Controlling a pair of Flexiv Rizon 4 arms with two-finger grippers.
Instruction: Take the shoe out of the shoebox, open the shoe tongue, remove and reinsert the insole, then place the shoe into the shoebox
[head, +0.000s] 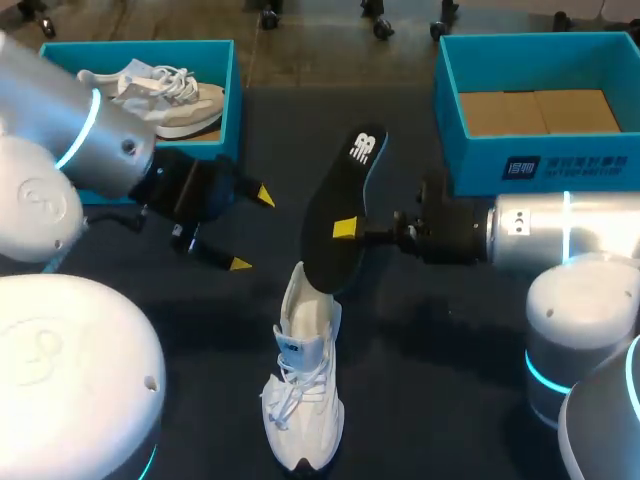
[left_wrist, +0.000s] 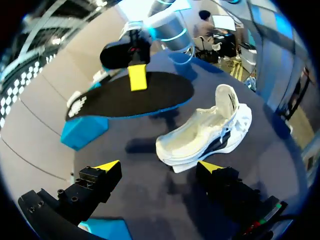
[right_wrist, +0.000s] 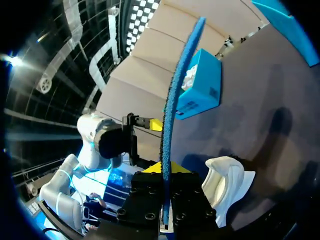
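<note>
A white shoe (head: 300, 390) stands upright on the dark table, toe toward the front edge, its tongue pulled open. My right gripper (head: 346, 228) is shut on the black insole (head: 340, 200), which hangs tilted above the shoe's heel, its lower end near the shoe's opening. Seen edge-on in the right wrist view, the insole (right_wrist: 172, 105) rises between the yellow tips of my right gripper (right_wrist: 164, 167), with the shoe (right_wrist: 225, 185) beside it. My left gripper (head: 252, 230) is open and empty, left of the insole. From the left wrist, my left gripper (left_wrist: 159, 166) faces the shoe (left_wrist: 210, 132) and the insole (left_wrist: 130, 97).
A teal shoebox (head: 236, 100) at the back left holds another white shoe (head: 165, 95). A second teal box (head: 450, 120) with a cardboard insert stands at the back right, just behind my right arm.
</note>
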